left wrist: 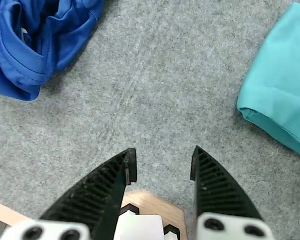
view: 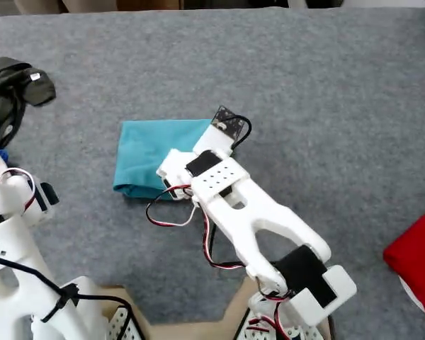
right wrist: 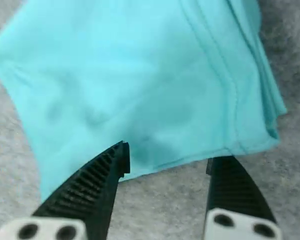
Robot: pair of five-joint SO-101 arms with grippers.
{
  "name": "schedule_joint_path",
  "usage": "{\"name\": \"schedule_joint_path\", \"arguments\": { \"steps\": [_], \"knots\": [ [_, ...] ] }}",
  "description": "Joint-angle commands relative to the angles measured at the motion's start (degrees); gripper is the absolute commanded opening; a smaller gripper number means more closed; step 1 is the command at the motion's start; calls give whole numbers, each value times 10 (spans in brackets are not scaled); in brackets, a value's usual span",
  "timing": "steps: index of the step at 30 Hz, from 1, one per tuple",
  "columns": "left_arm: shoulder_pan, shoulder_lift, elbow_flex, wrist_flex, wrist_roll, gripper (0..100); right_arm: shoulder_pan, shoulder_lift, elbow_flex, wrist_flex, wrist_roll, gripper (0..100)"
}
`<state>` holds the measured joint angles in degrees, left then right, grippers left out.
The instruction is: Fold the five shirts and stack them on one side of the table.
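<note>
1. High view: A teal shirt (view: 145,152) lies folded in a neat square in the middle of the grey worktop (view: 304,78). The right arm (view: 241,205) hangs over the shirt's near edge. A dark shirt (view: 14,85) sits in a lump in one corner. A red shirt (view: 414,255) peeks in at the other side, well apart from the rest.
2. Left wrist view: The left tool (left wrist: 163,152) is open part way and holds nothing. It hangs over bare worktop. A blue shirt (left wrist: 35,35) lies crumpled nearby, and the teal shirt is near too.
3. Right wrist view: The right tool (right wrist: 167,157) is wide open and holds nothing. It sits just above the edge of the teal shirt, with one finger over the cloth and one over the worktop.
4. I think one shirt is done. The dark and blue ones need folding. I cannot tell about the red one. No stack has been made yet.
</note>
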<state>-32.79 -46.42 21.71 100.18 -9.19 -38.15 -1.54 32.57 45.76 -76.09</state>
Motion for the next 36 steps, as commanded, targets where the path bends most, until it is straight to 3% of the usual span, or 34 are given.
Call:
{"name": "schedule_joint_path", "arguments": {
  "steps": [1, 21, 30, 36],
  "knots": [
    [-7, 3, -2, 5, 0, 192, 18, 1, -21, -30, -13, 260],
    [-6, 3, -1, 5, -1, 192, 8, 22, 19, -7, -19, 260],
    [-4, 4, -1, 5, -2, 192, 17, 138, 9, -84, -33, 259],
    [-3, 12, -2, 5, -2, 192, 50, 159, -32, -33, -37, 255]
  ]
}}
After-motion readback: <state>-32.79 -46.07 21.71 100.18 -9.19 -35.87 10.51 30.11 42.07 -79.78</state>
